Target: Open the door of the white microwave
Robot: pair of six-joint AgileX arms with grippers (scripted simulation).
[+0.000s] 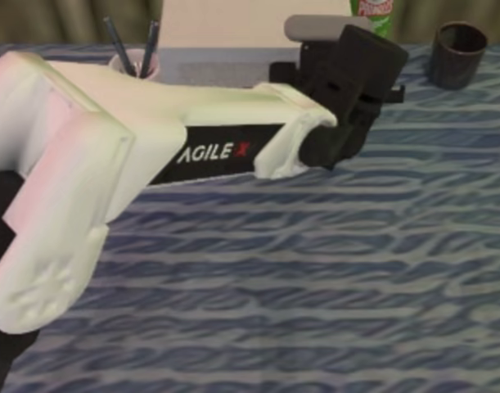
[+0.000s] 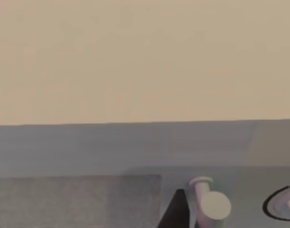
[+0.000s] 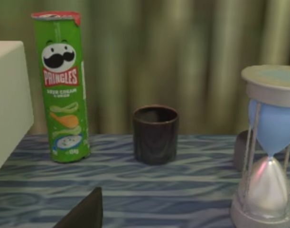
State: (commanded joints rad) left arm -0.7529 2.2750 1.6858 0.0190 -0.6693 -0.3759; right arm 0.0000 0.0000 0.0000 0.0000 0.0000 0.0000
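Microwave door (image 2: 76, 202) sits at the surface's far edge, with the left claw (image 1: 340, 123) pressed up near its handle (image 2: 209, 202); its grip cannot be told. Judged step: reaching the handle, and next comes a hold and an outward swing.

A surface (image 1: 315, 278) covered in a blue cloth with a wavy, pale-streaked pattern filled most of the top view. Behind its far edge hung a curtain (image 3: 192, 57) in dull olive-green, falling in soft vertical folds across the whole backdrop. The light was even and mild, casting only faint shadows on the cloth.
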